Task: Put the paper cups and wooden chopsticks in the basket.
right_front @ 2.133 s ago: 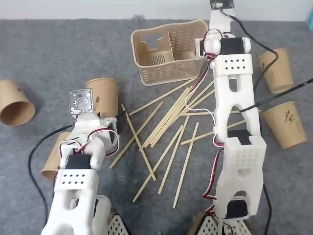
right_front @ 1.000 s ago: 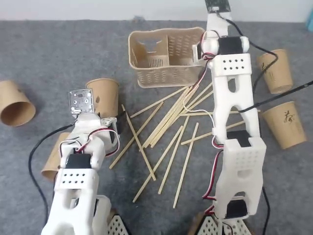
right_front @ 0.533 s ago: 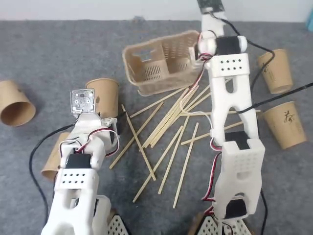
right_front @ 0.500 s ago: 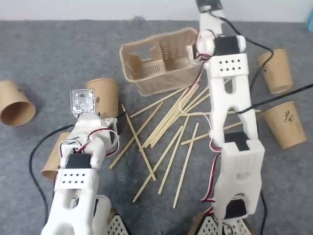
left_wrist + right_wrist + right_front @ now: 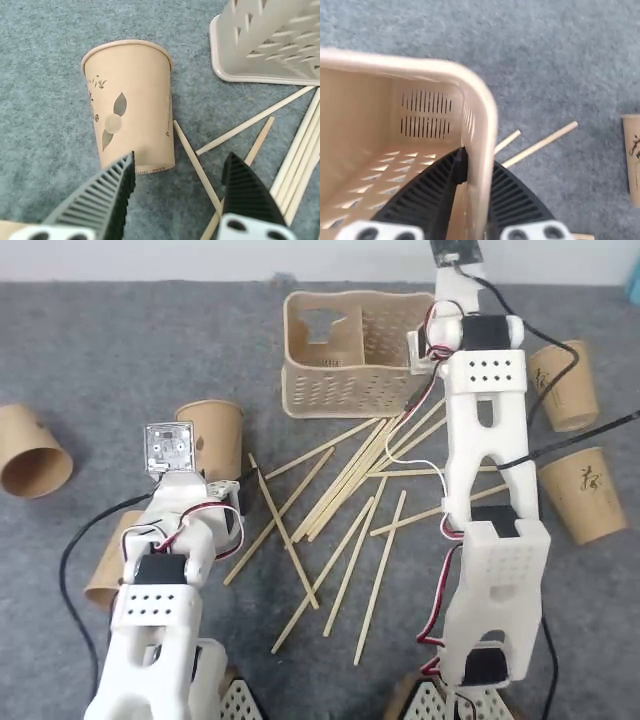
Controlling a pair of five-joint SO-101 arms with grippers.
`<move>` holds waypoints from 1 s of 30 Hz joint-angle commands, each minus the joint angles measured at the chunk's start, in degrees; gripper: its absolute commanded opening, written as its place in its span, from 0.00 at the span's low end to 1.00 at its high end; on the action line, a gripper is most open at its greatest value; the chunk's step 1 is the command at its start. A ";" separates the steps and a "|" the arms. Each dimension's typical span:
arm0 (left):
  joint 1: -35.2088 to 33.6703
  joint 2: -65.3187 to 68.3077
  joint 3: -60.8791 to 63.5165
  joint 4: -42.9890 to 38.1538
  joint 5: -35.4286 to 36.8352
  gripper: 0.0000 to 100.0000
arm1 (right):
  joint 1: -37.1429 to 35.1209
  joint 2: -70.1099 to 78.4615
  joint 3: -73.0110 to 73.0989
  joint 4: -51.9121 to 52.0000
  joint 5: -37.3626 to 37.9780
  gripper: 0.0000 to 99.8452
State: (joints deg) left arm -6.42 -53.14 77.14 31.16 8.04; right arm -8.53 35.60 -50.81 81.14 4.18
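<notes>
High view: the basket stood upright at the far middle of the grey carpet, an inner divider splitting it in two. The right arm lay stretched forward to the basket's right-hand wall.

Right wrist view: the right gripper was pinched narrow on that wall. One finger sat inside the basket and one outside, with the rim running between them.

The chopsticks lay loose on the carpet between the two arms, in front of the basket. Several crossed one another, and the farthest ends reached close to the basket's foot. All those seen were outside the basket.

Five cups were noted in the high view, each on its side on the carpet and outside the basket:
- the nearest cup, just ahead of the left arm
- the far-left cup, well apart from everything else
- the third cup, partly under the left arm
- the two right-hand cups, to the right of the right arm, one beyond the other

Left wrist view: the left gripper was spread wide and held nothing. It hung over the carpet just short of the nearest cup's base, and the cup's mouth pointed away from it. One chopstick end lay just beside that cup's lower side. A corner of the basket showed beyond, apart from the cup.
</notes>
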 commanded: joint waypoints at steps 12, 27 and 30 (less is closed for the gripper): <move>-0.18 -1.58 -0.22 -2.55 -0.53 0.27 | -6.99 -10.68 -2.37 -6.90 2.37 0.01; -0.18 -1.58 -0.22 -2.55 -0.53 0.27 | -3.30 -1.98 -2.02 -5.14 0.18 0.01; -0.18 -1.58 -0.22 -2.55 -0.53 0.27 | -2.15 0.04 -2.02 -4.53 0.26 0.01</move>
State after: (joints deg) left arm -6.42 -53.14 77.14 29.93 7.96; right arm -11.69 35.96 -50.90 75.78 5.23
